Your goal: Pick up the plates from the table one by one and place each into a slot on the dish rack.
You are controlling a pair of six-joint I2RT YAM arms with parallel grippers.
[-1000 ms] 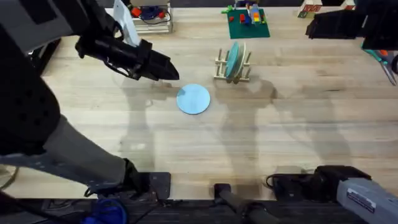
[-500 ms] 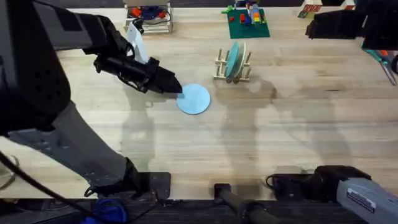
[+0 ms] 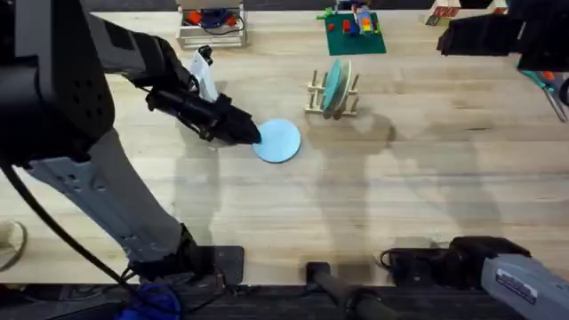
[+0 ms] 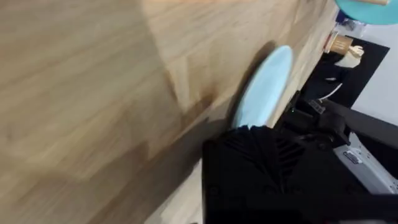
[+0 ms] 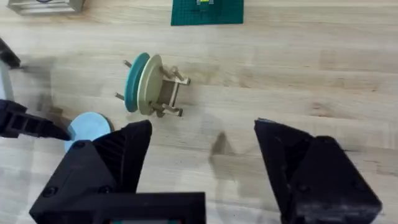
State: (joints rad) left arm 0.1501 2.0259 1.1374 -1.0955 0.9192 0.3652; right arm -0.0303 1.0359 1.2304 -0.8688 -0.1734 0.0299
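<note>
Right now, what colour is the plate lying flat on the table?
Pale light blue plate, clearest in the overhead view.

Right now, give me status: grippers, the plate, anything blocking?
Left gripper at the light blue plate's edge, grip unconfirmed. Right gripper open, holding nothing. Teal plate and cream plate stand in dish rack. Nothing between plate and rack.
</note>
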